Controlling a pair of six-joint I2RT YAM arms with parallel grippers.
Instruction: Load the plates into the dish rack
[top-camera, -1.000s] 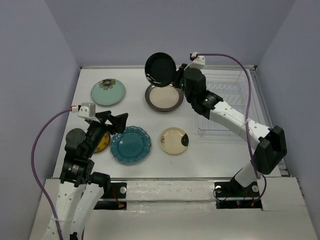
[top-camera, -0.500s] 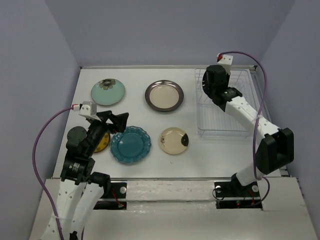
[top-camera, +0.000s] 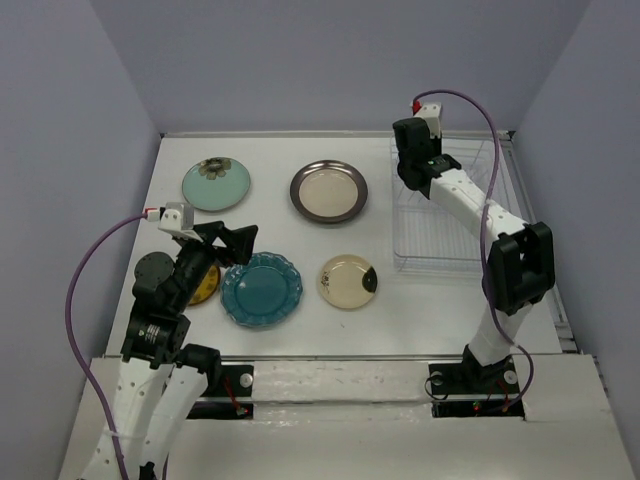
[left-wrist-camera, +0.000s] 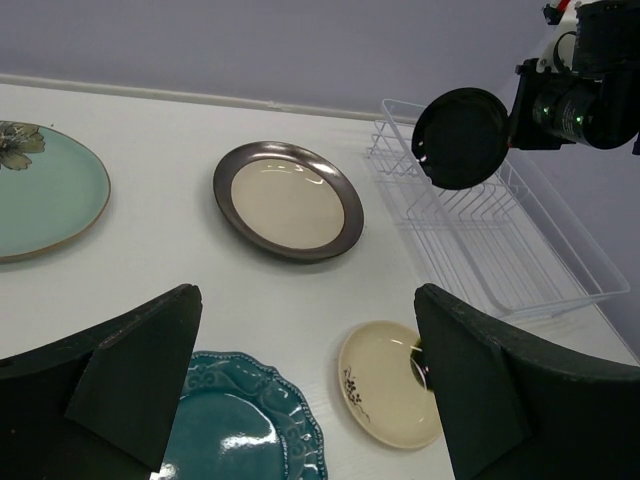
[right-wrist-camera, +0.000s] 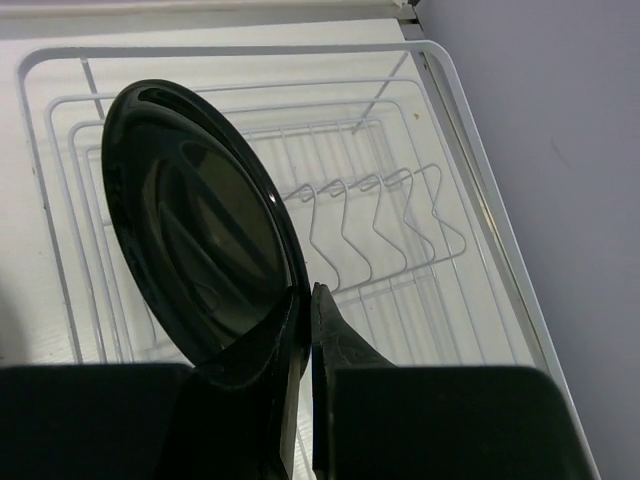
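- black plate (right-wrist-camera: 200, 220) stands on edge over the white wire rack (right-wrist-camera: 450, 90), which sits by the tabletop's (top-camera: 400, 320) far right corner; our right gripper (right-wrist-camera: 308, 295) pinches its rim.
- our left gripper (left-wrist-camera: 307, 295) hangs spread wide and empty near the left edge.
- we see five plates lying flat: mint plate (top-camera: 215, 185) and silver plate (top-camera: 328, 192) farther back, teal plate (top-camera: 261, 288), cream plate (top-camera: 347, 281) and yellow plate (top-camera: 207, 288) nearer.
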